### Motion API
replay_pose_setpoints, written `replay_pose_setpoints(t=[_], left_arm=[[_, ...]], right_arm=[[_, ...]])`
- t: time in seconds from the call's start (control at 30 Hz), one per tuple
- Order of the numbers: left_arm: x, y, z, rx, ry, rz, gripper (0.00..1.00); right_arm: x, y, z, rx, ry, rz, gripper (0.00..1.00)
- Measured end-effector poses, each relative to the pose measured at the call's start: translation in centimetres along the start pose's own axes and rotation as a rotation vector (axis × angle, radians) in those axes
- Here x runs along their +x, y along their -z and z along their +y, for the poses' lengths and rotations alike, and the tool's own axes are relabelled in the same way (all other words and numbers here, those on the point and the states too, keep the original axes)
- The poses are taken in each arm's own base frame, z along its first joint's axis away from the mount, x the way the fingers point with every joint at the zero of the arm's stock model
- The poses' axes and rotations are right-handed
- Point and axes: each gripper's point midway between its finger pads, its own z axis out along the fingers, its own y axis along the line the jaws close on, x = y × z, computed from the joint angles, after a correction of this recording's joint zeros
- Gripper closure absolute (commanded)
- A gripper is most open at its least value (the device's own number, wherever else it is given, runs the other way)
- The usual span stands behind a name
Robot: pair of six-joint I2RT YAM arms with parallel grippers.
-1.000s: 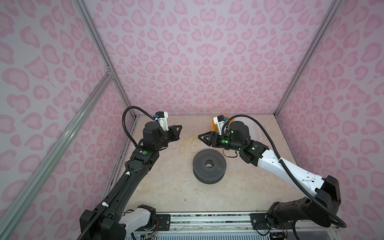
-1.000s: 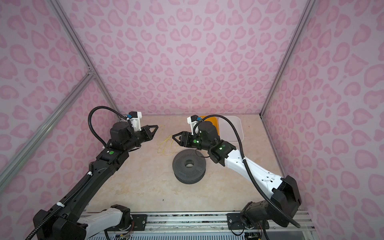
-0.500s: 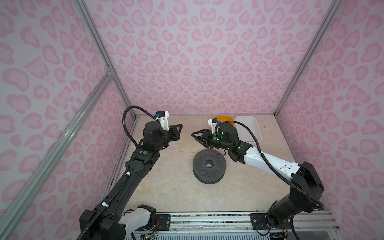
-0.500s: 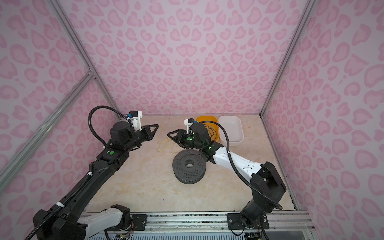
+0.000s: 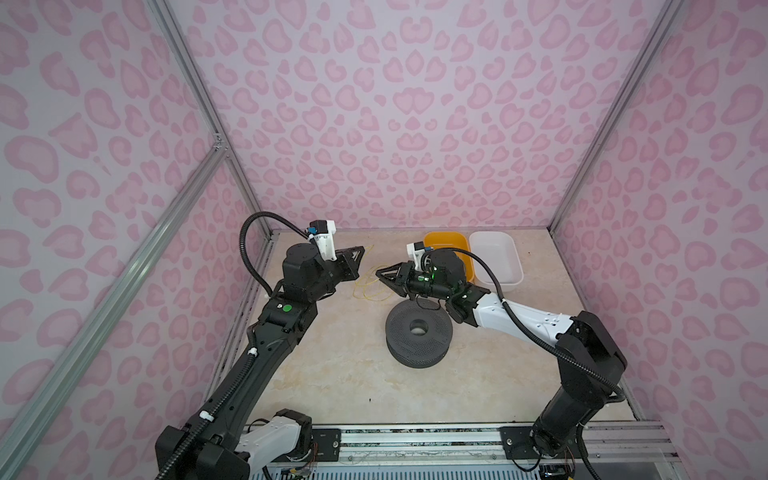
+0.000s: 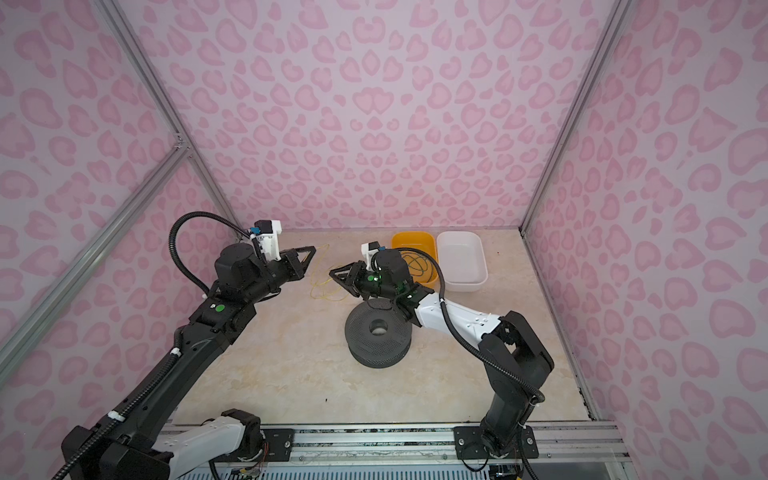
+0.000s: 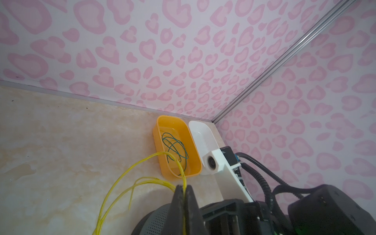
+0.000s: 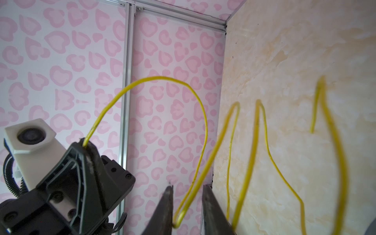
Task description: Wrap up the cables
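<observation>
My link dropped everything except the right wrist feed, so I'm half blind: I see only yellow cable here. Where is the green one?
Observer: The green cable lies coiled inside the orange bin, at the back of the table.
Operator: Anything under my arm?
Observer: A dark perforated spool lies flat on the table; the right gripper reaches past its far edge.
Operator: And beside that bin?
Observer: A white bin, side by side with it, nearer the right wall.
</observation>
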Motion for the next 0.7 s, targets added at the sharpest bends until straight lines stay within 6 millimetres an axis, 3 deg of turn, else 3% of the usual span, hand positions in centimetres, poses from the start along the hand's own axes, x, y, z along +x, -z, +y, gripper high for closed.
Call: replay_pose_setpoints(t=[0.13,0.33,0.47,0.7], left_arm=[[-0.3,0.5,-0.5,0.012,-0.005,-0.012,0.96],[-0.8,1.3,-1.1,0.026,-0.013,-0.032,0.96],[-1.1,2.0,-1.6,0.039,-0.019,-0.048,0.96],[-0.4,3.3,-1.6,0.046,-0.022,-0.055,0.96]], right_arm=[[-1.0,0.2,-0.1,-0.003,0.001,-0.028,1.0],[-2.7,1.6,0.8,-0.012,0.047,-0.073,1.0],[-4.6,4.3,2.1,0.01,0.135,-0.141,1.0],[-9.7,10.6,4.0,0.079,0.291,-0.327,1.0]])
